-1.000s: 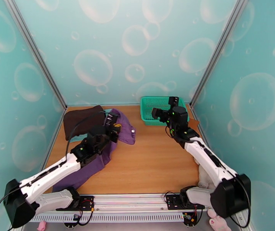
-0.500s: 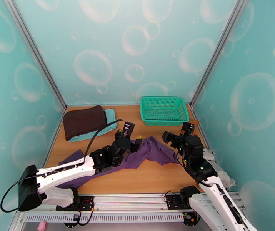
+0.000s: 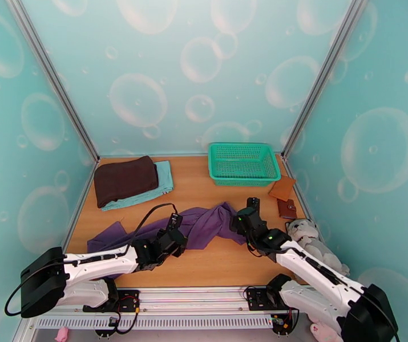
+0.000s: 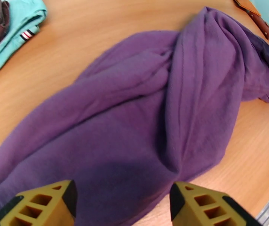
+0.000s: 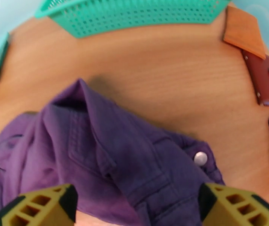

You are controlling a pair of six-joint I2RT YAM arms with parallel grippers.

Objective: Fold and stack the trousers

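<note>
A: How do the two arms look?
B: The left arm (image 3: 98, 260) and the right arm (image 3: 312, 270) both have white shells on the long links, with black joints between them. A small green light (image 3: 269, 237) glows on the right one.
A: Are there any cables?
B: A thin black cable (image 3: 144, 216) loops above the left arm, and red wires sit at the black bases (image 3: 125, 300).
A: And the fingers?
B: On the left gripper (image 4: 122, 191) and the right gripper (image 5: 138, 193), the fingers (image 4: 40, 204) are ochre-yellow blocks with cut-out holes and black inner faces

Bare table (image 3: 204, 183) lies open between the crumpled trousers (image 3: 204, 223) and the basket (image 3: 242, 164), while folded cloths (image 3: 126, 179) crowd the far left corner and two wallets (image 3: 287, 208) line the right edge.
</note>
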